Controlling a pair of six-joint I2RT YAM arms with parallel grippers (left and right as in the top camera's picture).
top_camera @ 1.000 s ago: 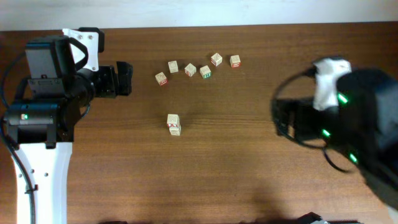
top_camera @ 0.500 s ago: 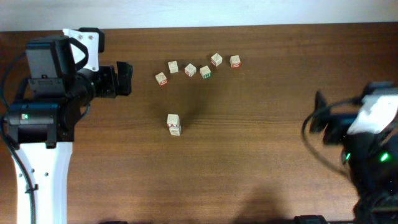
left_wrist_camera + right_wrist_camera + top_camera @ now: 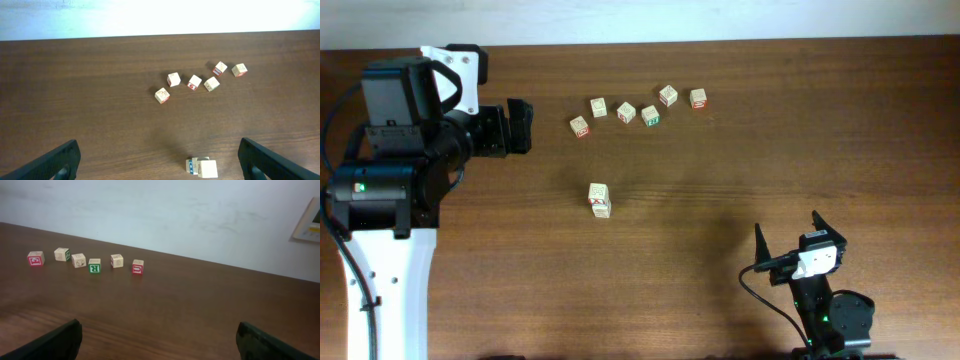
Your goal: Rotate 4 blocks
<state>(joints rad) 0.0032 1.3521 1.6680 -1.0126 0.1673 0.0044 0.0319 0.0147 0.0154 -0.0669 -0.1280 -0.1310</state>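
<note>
The two blocks (image 3: 600, 199) sit huddled apart from the row of six cubes (image 3: 626, 113), probably to mark them out. The left gripper (image 3: 523, 126) and the right gripper (image 3: 787, 224) hang open and empty, clear of that row.

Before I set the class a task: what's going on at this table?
Nothing is being handled. The left gripper and the right gripper are both open, empty and well away from the cluster of blocks mid-table, which lies untouched. An arc of six cubes sits beyond it.
</note>
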